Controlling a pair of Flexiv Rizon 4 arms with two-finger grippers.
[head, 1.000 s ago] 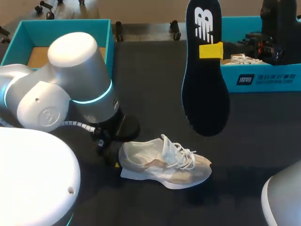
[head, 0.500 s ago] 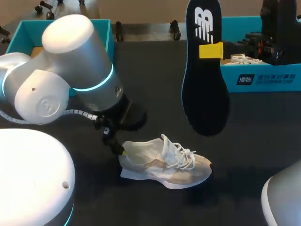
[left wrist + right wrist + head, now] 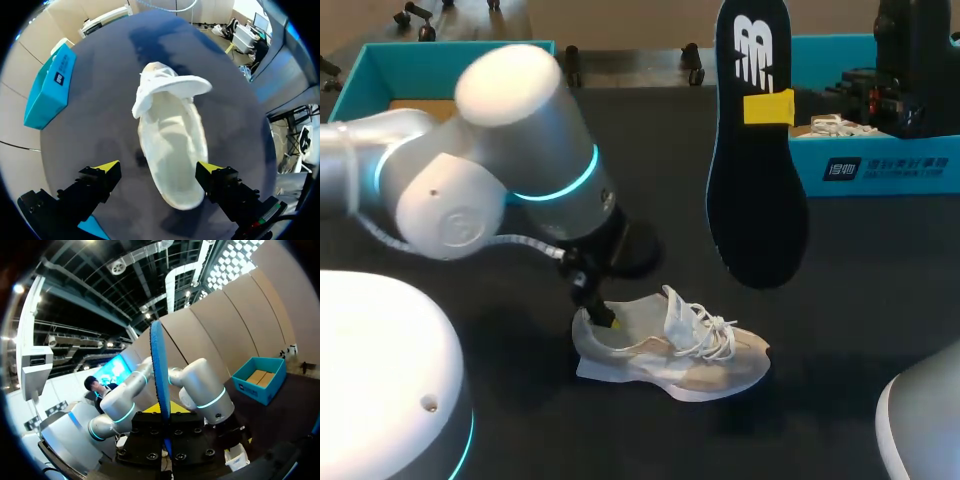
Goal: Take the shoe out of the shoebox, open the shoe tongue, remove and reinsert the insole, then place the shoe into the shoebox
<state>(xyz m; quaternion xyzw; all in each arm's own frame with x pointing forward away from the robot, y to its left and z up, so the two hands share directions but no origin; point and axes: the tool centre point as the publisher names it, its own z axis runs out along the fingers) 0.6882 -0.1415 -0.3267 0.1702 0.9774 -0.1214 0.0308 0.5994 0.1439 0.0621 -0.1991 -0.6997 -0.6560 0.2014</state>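
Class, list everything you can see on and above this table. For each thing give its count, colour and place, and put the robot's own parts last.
table: one, black, under everything.
shoeboxes: two, teal, open, at the table's far corners.
shoe: one, white and cream, on its sole mid-table, tongue folded open.
laced white item: one, inside the right shoebox, likely a second shoe.
insole: one, black, held upright above the table.
left gripper: one, yellow-tipped, open over the shoe's heel.
right gripper: one, yellow-tipped, shut on the insole.

shoe [image 3: 670, 345]: cream-white | insole [image 3: 755, 200]: black, white logo | shoebox [image 3: 802, 170]: teal
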